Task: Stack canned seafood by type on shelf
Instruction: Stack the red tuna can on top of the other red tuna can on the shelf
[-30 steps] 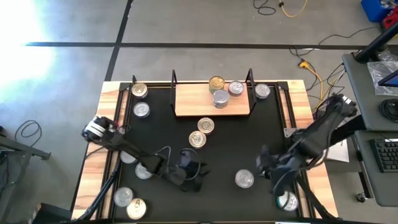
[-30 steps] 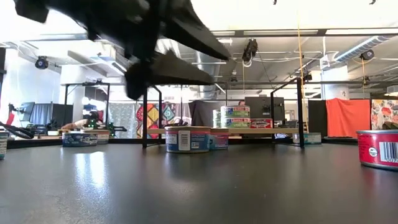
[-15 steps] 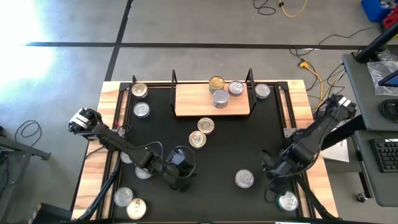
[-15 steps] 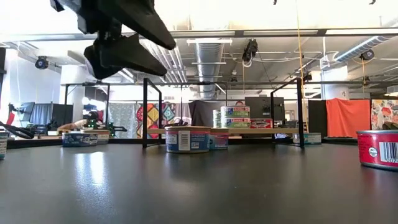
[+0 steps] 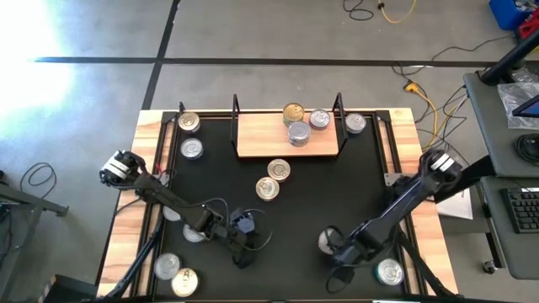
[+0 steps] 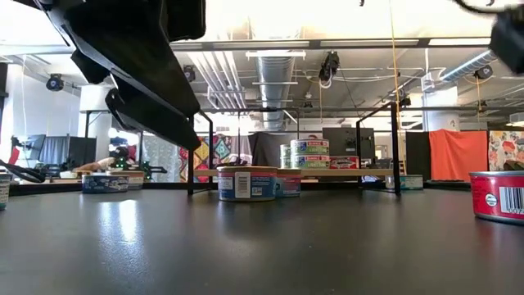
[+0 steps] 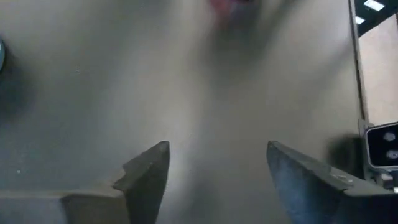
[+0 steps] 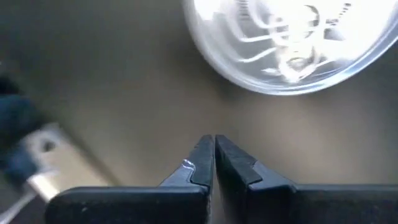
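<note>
**While both my grippers hang low over the near table, no tin is in either**

My left gripper (image 5: 242,252) hovers over bare black table (image 5: 337,185) near the front edge, its fingers (image 7: 146,171) spread apart with nothing between them. My right gripper (image 5: 335,249) sits just beside a silver-lidded tin (image 5: 328,241); its fingers (image 8: 202,163) are pressed together, empty, and the tin's lid (image 8: 292,40) lies just ahead of the tips. At the far edge stands the light-wood shelf (image 5: 261,135), carrying a gold-lidded tin (image 5: 293,113) and two silver-lidded tins (image 5: 299,133) toward its right end. Two more tins (image 5: 279,170) rest just before the shelf, others along the table's left side and near corners.
</note>
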Controlling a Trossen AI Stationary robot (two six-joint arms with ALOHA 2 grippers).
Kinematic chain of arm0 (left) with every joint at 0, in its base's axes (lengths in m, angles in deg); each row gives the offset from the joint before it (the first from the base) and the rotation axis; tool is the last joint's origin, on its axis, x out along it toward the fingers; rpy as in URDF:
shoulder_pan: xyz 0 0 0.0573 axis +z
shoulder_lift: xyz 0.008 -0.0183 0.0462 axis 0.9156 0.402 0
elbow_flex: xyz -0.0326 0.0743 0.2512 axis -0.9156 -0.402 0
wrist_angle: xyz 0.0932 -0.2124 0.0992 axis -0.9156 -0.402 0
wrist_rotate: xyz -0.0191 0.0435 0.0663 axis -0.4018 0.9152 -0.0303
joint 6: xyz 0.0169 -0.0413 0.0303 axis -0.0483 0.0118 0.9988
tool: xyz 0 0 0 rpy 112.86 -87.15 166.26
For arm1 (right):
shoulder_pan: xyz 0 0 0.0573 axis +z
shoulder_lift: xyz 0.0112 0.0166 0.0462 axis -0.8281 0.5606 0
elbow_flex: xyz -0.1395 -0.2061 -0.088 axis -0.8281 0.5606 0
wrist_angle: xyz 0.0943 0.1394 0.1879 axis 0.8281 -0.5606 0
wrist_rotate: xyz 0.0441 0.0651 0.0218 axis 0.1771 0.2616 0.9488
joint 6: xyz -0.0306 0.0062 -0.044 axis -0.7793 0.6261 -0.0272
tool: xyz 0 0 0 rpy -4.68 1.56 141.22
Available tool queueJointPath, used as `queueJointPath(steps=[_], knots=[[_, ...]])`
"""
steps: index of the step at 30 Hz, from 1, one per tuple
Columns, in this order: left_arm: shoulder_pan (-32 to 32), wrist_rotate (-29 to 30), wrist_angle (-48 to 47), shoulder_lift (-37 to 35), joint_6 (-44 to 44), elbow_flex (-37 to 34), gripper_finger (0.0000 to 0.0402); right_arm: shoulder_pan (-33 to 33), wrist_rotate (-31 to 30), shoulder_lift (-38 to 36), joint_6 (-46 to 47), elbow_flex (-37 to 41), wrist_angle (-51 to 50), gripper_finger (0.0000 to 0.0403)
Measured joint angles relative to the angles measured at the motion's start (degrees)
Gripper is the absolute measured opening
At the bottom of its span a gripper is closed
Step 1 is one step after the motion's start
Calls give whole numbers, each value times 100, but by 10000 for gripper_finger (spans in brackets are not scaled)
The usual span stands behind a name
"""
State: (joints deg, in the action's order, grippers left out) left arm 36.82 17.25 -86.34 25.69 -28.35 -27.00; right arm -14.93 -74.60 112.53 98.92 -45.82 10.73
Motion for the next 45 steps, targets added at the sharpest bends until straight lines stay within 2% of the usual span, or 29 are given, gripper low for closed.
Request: queueJointPath(steps=[2, 5, 9, 11, 14, 16, 18, 22, 28, 34, 37, 41, 45], knots=[[0, -21, -122, -2, 36, 0, 279, 0, -34, 209, -60, 0, -209, 9], [-1, -380, -700, -83, 44, -2, 305, -28, -48, 447, -70, 7, -409, 9], [-95, -702, -1843, -232, 344, -2, 327, -206, -285, 532, -65, 6, 49, 9], [-122, -723, -2205, -287, 554, -19, 331, -314, -668, 513, 111, -82, 480, 9], [-110, -713, -2328, -334, 1026, -22, 332, -362, -1569, 369, 279, -408, 742, 9], [-90, -681, -2362, -354, 1520, -48, 332, -368, -2040, 265, 553, -622, 641, 9], [-68, -638, -2372, -419, 2027, -114, 332, -363, -2225, 246, 1020, -769, 177, 9], [-51, -497, -2669, -818, 2671, -492, 331, -375, -2148, 290, 2317, -1023, -915, 9], [-82, -507, -2446, -1925, 3336, -1424, 331, -621, -1603, 389, 4522, -1407, -1814, 9], [-77, -546, -2434, -2916, 3496, -2009, 331, -1118, -1297, 586, 4613, -1650, -1861, 9], [-42, -524, -1993, -3212, 3541, -2257, 331, -1356, -1303, 749, 4493, -1690, -1740, 9], [-33, -500, -1218, -3324, 3465, -2517, 331, -1619, -1198, 981, 4106, -1690, -1284, 9], [-33, -498, -852, -3232, 3256, -2611, 331, -1758, -999, 1340, 3827, -1714, -673, 9]])
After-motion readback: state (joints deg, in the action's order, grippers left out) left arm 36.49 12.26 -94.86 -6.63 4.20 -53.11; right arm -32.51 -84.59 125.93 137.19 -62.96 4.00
